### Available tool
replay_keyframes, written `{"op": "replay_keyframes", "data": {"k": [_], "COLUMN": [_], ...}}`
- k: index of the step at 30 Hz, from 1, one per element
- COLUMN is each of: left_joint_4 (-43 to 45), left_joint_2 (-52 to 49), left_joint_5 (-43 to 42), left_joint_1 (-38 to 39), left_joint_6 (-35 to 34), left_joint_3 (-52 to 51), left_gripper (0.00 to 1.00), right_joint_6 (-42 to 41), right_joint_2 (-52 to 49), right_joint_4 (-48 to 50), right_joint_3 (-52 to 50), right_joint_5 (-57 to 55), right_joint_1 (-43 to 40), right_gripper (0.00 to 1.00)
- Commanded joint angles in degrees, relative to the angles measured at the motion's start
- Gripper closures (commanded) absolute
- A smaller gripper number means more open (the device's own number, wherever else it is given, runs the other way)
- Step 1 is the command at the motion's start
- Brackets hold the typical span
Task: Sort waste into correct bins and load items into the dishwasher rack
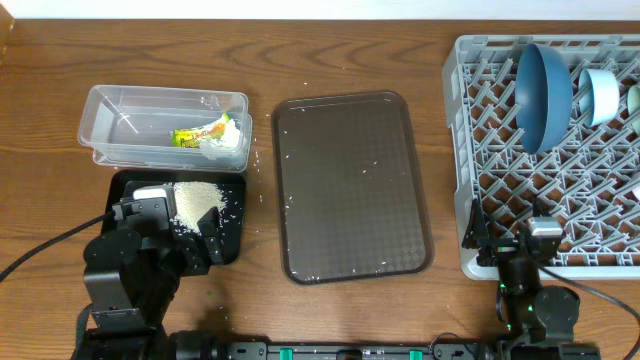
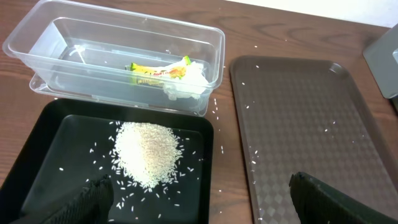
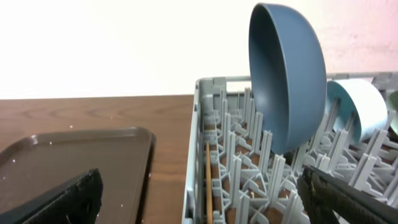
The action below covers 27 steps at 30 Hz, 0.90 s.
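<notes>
**Overhead**
- Clear tub [image 1: 110, 108], far-left part of the table: holds the snack wrapper [image 1: 195, 135] and the crumpled tissue [image 1: 230, 142]. Sorted, by the look of it.
- Black tray [image 1: 232, 250], touching the tub on its near side: holds the rice heap [image 1: 196, 198].
- Brown serving tray [image 1: 350, 185], table middle: bare apart from stray grains, with more grains on the table beside it. This is probably the only leftover.
- Dishwasher rack [image 1: 470, 160], right edge of the table: blue dish [image 1: 543, 95] and mint bowl [image 1: 601, 95] stand on edge at its far side. A pale bowl [image 1: 634, 100] is cut off by the frame. No cup can be made out.

**Left wrist**
- Left gripper [image 2: 199, 186] hangs over the near edge of the black tray, its jaws spread wide with nothing between them.

**Right wrist**
- Right gripper [image 3: 199, 190] is at the rack's near-left corner, fully spread and empty.
- Wooden stick [image 3: 208, 180] lies down among the pegs.

**Status**: loading and sorting appear essentially done.
</notes>
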<state>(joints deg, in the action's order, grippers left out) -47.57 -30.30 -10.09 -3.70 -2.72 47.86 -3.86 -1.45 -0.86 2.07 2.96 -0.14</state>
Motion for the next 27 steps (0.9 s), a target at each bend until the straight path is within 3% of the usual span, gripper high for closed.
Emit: {"op": "replay_keyframes", "data": {"k": [1,7,27], "left_joint_4": [0.07,0.07,0.07], "left_joint_2": [0.07,0.07,0.07], "left_joint_5": [0.70,0.72,0.70], "left_joint_1": [-0.20,-0.20,-0.20], "left_joint_6": [0.57,0.57,0.57], "left_joint_3": [-0.39,-0.39,-0.39], "left_gripper": [0.08,0.08,0.07], "right_joint_6": [2.38,9.84,9.27], "right_joint_2": [1.16,1.16,1.07], "right_joint_4": [1.75,-2.80,-3.19], "right_joint_3": [-1.77,-1.77,-1.75], "right_joint_5": [-0.59,0.35,-0.11], "right_joint_1": [0.55,0.55,0.55], "right_gripper": [0.01,0.01,0.01]}}
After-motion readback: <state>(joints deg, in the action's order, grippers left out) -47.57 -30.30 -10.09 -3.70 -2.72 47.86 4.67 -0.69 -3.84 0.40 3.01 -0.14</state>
